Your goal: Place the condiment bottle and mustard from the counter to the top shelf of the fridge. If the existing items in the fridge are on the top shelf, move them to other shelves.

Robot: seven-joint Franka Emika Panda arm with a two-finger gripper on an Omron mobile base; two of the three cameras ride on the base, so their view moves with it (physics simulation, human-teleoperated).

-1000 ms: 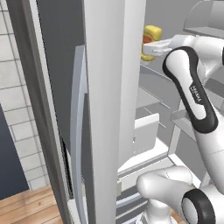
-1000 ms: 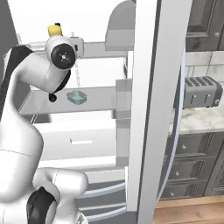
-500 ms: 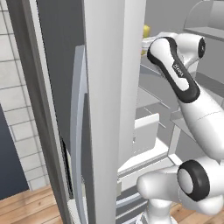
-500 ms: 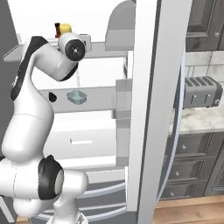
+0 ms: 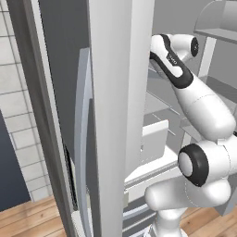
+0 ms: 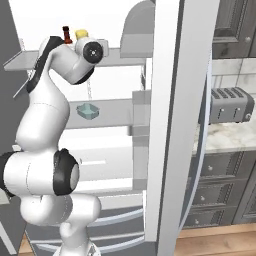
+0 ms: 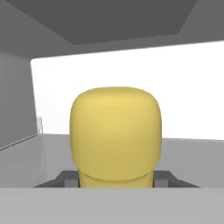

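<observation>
Mustard [image 7: 115,138] held between the closed gripper's [image 7: 116,183] fingers, pale yellow cap filling the near middle of the hand view, above the top shelf [image 7: 183,159] inside the fridge [image 6: 180,125]. Seen from the right base view as a yellow cap [image 6: 81,34] just behind the wrist, at top-shelf [image 6: 30,59] height. Condiment bottle [image 6: 65,34] upright just left of the mustard, black cap and red neck showing. Teal dish [image 6: 88,111] on the next shelf down [image 6: 115,112]. Toaster [image 6: 229,105] far right on the marbled counter [image 6: 232,137], above dark cabinet fronts [image 6: 220,197].
</observation>
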